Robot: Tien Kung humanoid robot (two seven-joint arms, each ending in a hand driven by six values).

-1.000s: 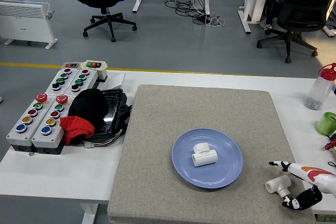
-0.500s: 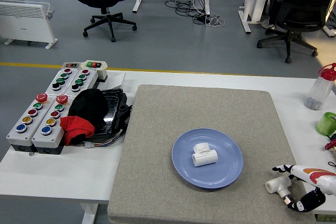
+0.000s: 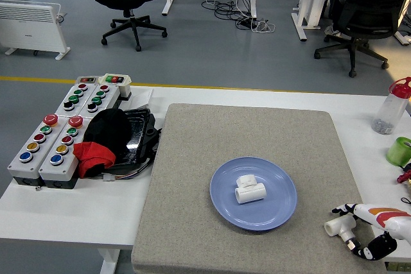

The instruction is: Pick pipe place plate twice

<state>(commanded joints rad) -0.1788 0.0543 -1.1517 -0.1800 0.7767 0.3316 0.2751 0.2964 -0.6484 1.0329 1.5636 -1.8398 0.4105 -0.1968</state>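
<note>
Pipe on plate: one white pipe fitting (image 3: 249, 190) lies on its side near the middle of the blue plate (image 3: 225, 206), which sits on the grey mat (image 3: 212, 139).
Second pipe: a white T-shaped pipe fitting (image 3: 338, 225) lies on the mat's corner at about 4 o'clock from the plate, clear of its rim.
Right hand: the right hand (image 3: 369, 230) reaches in low from the lower right corner; one white finger (image 3: 350, 210) lies above the T-piece and a black finger (image 3: 377, 247) curls below it. The fingers stand apart around the fitting's stem, and whether they press on it cannot be made out.
Left hand: out of sight.
Hard to see: the right wrist and arm are cut off by the picture's edge; the stem's tip is hidden among the fingers.
Edges and room: the T-piece lies close to the mat's right and near edges. The mat is bare from 9 to 12 o'clock of the plate. Button boxes (image 3: 54, 136) and a black cap (image 3: 108, 129) crowd the table's left; a bottle (image 3: 392, 108) and green cup (image 3: 400, 151) stand at the right edge.
</note>
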